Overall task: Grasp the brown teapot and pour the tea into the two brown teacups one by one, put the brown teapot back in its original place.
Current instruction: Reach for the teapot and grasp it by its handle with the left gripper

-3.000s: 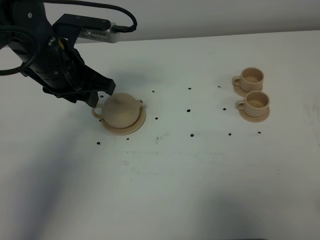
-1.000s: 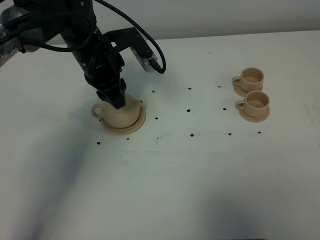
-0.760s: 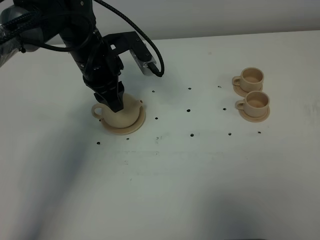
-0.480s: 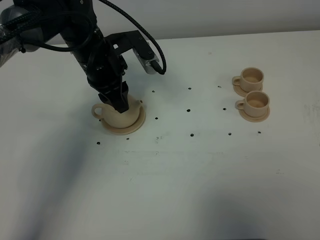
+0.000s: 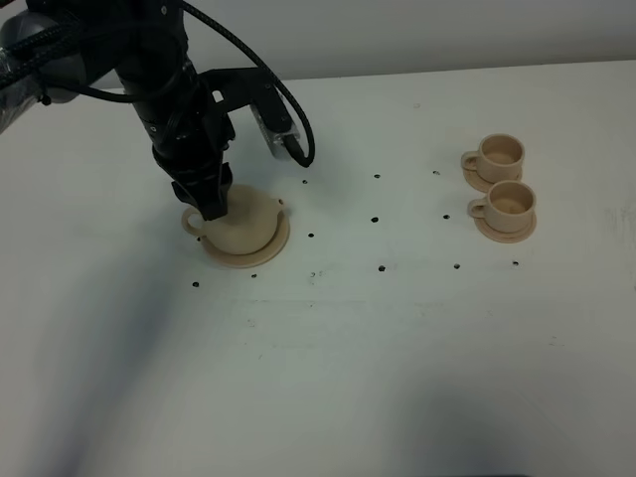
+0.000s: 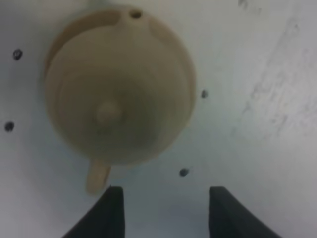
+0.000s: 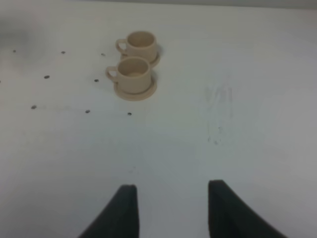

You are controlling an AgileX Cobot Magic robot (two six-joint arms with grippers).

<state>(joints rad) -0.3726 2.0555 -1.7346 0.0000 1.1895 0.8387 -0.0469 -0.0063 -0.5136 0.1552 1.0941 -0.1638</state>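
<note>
Hovering with jaws spread wide, my left gripper is just beside the brown teapot, which sits on its saucer ahead of my fingertips. I should shift until the loop handle lies between both fingers, then close gently.

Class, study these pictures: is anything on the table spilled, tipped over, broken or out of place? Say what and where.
Nothing stands out. The brown teapot sits upright, lid on, on its saucer. The far teacup and near teacup stand upright, one behind the other. No spill or breakage shows on the table.
</note>
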